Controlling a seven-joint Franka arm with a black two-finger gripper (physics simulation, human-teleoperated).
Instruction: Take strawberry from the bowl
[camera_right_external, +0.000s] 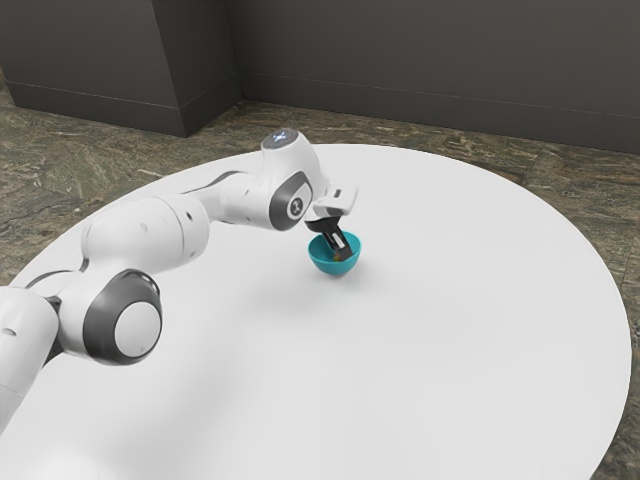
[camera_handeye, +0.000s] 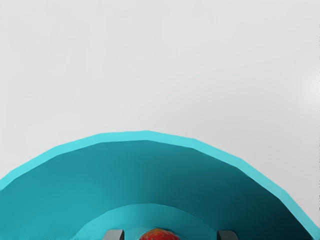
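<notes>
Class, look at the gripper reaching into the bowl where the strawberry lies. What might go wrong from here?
The open gripper has the strawberry between its fingers but closer to one, so closing might nudge or roll the fruit before gripping it.

The fingers are down inside the bowl, so they might catch its wall on lifting and tip or drag it.

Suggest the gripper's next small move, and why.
I'd probably close the gripper slowly: it reaches down into the teal bowl, and its open fingers flank the strawberry, with a gap on each side.
</notes>
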